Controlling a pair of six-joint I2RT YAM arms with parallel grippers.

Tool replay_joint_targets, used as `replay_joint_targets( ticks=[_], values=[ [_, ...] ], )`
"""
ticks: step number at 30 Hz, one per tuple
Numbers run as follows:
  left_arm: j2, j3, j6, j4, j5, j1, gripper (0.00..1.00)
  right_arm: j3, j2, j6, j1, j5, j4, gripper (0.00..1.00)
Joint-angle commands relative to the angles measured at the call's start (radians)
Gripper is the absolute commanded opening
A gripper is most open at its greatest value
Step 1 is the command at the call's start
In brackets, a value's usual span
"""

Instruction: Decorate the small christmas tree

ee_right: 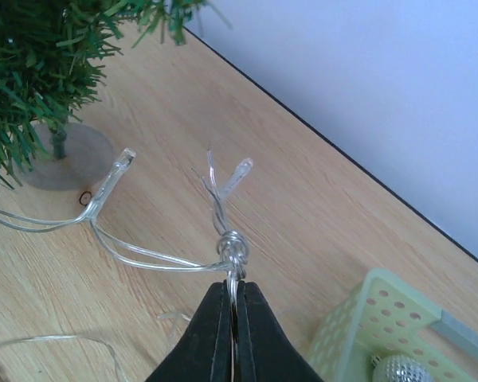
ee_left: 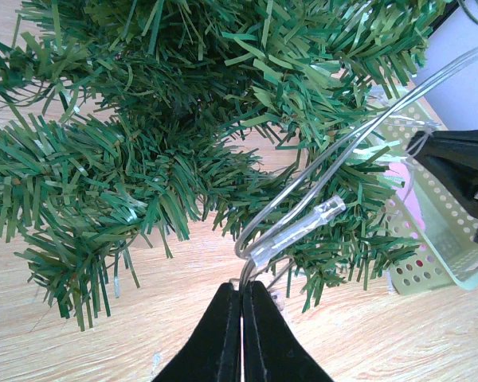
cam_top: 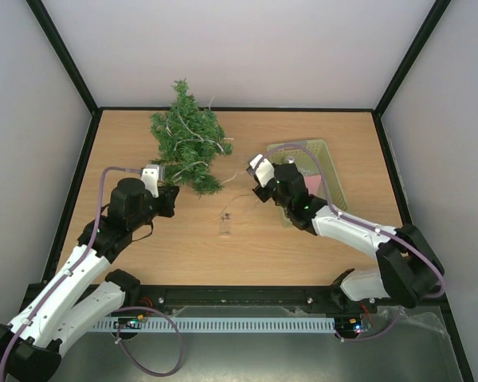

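Observation:
The small christmas tree (cam_top: 187, 139) stands at the back left of the table, and a clear light string (cam_top: 193, 127) is draped over its dark green branches (ee_left: 143, 143). At the tree's near side, my left gripper (ee_left: 241, 286) is shut on a loop of the light string (ee_left: 303, 227), just below a bulb. To the right of the tree, my right gripper (ee_right: 233, 285) is shut on the light string's wire just under a knot (ee_right: 233, 251). One bulb and loose wire ends stick out past the knot. The tree's round base (ee_right: 64, 155) shows in the right wrist view.
A pale green perforated basket (cam_top: 303, 146) sits at the right, under my right arm, and a silver ball (ee_right: 398, 370) lies in it. A small clear box on a thin wire (cam_top: 225, 221) lies mid-table. White walls border the table.

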Motion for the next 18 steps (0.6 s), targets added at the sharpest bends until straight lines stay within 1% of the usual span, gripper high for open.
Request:
replay_joint_targets(
  ticks=[1, 5, 8, 14, 16, 18],
  values=[
    [-0.006, 0.017, 0.023, -0.01, -0.02, 0.008, 0.02, 0.021, -0.065, 0.091, -0.014, 0.026, -0.148, 0.02],
    [0.004, 0.009, 0.04, -0.004, -0.029, 0.01, 0.02, 0.071, -0.133, 0.186, -0.017, 0.014, -0.252, 0.02],
    [-0.003, -0.004, 0.038, 0.009, -0.025, 0.011, 0.02, 0.132, -0.16, 0.241, -0.017, 0.048, -0.356, 0.02],
    [0.002, -0.005, 0.034, 0.011, -0.015, 0.011, 0.03, 0.193, -0.198, 0.279, -0.017, 0.159, -0.481, 0.02],
    [0.001, -0.005, 0.033, 0.014, -0.012, 0.011, 0.02, 0.197, -0.212, 0.288, -0.018, 0.169, -0.512, 0.02],
    [0.001, -0.001, 0.03, 0.013, -0.011, 0.011, 0.02, 0.201, -0.238, 0.29, -0.017, 0.142, -0.539, 0.02]
  ],
)
